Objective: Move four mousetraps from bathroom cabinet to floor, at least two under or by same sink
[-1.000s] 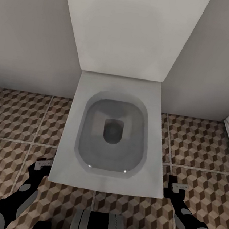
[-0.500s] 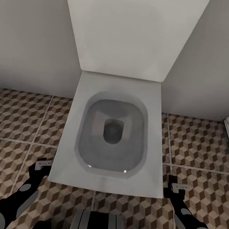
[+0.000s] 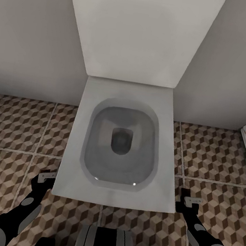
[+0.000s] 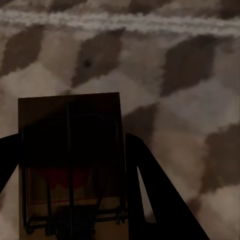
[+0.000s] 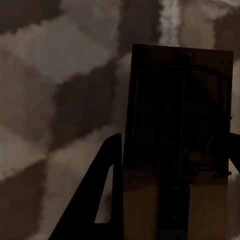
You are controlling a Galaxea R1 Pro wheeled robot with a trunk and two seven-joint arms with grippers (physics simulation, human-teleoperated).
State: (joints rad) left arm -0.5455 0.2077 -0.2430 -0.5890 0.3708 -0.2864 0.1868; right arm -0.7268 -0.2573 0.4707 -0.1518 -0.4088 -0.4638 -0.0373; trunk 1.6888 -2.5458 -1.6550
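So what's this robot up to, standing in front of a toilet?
It is facing a white toilet on the cube-patterned bathroom floor, one arm hanging down on each side of the bowl. The wrist cameras show that each arm carries a mousetrap: the left pincer is closed on one mousetrap, the right pincer on another mousetrap. Both traps hang over the tiles, not yet put down.

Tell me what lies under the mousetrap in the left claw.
Under the mousetrap in the left claw lies the cube-patterned floor, with a pale grout line farther off. The floor directly beneath the board is covered by it.
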